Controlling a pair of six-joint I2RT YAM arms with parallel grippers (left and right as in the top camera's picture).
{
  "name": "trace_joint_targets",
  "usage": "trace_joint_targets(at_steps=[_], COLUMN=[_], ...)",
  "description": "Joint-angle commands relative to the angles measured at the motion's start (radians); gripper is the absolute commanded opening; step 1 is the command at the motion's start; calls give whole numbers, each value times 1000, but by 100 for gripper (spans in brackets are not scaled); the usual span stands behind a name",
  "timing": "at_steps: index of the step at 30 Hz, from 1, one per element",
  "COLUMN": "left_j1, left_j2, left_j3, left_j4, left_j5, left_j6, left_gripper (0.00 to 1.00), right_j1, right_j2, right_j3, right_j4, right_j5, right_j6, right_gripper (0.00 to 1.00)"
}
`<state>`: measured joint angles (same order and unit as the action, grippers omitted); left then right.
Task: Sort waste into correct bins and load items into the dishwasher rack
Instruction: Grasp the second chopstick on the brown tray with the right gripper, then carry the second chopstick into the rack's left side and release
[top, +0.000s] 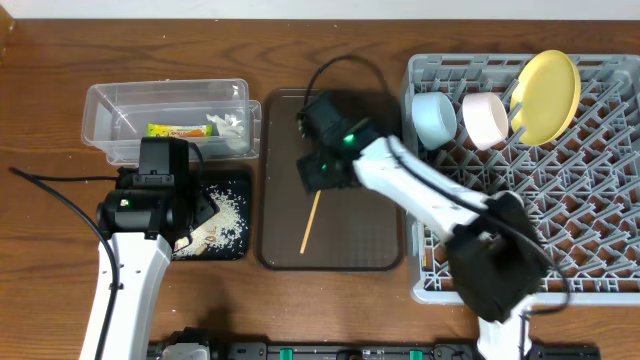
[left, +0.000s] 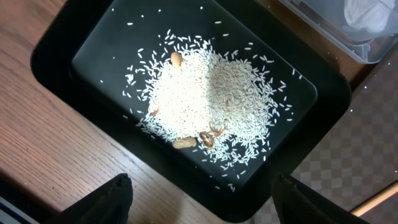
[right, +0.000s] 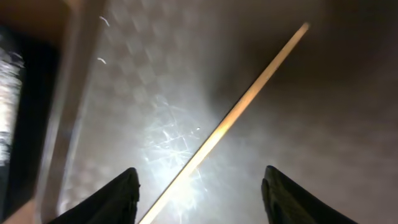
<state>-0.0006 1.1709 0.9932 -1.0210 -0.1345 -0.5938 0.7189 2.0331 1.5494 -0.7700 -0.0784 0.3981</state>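
- Chopstick (top: 311, 222): lies flat on the brown tray (top: 360, 245), left of its centre and slanted, with the upper end under the right hand. Only one stick is in view.
- Right hand (right: 200, 196): over the upper left of the brown tray, fingers apart and straddling the stick, nothing clamped. The wrist view is blurred, so I cannot tell whether the tips touch the tray floor.
- Left hand (left: 202, 193): left of the brown tray, above the black tray (left: 56, 56), fingers apart and empty. Rice (left: 205, 99) is heaped in the black tray.
- Tub (top: 100, 120): left of the brown tray and further back, with the wrapper (top: 175, 130) and tissue (top: 228, 125) inside.
- Rack (top: 600, 270): right of the brown tray. The blue bowl (top: 435, 118), pink bowl (top: 486, 120) and plate (top: 547, 95) stand in its far row.
- Handling (judgement): the stick is light, stiff, thin and smooth, and not fragile. It sits flush on the tray floor, so there is little to get under. It will likely roll, or swing if pinched near an end.
- Where to hold (judgement): near mid-length, fingers square across the long axis, tips low to the floor. A modest squeeze should do.
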Motion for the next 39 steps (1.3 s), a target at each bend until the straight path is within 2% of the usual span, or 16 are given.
trace_joint_targets(at_steps=[1,10,13,16,20,25,30,34,39], left_j1=[5,5,5,5,5,5,5,5,5], left_j2=[-9,-9,-9,-9,-9,-9,-9,-9,-9], left_j3=[-7,-7,-7,-7,-7,-7,-7,-7,-7], left_j4=[-2,-1,1,2,2,2,2,6,6], left_j5=[-8,-8,-8,-8,-8,-8,-8,-8,-8], left_j6=[17,17,17,17,17,17,17,17,17], left_gripper=[75,74,74,74,74,74,74,74,74], right_j1=[35,55,47,33,2,-63,-149,-244,-352], right_j2=[63,113,113,108,76,-58,-222,-312,-340], right_j3=[-9,-9,-9,-8,-2,10,10,10,5], right_j4=[0,-50,-87,-114,-141,-179,-307,-427,-518], right_j5=[53,101,100,96,83,14,20,86,97], right_j6=[80,122,129,129,120,-14,-113,-123,-123], right_gripper=[56,29,13,1,1,1,1,1,1])
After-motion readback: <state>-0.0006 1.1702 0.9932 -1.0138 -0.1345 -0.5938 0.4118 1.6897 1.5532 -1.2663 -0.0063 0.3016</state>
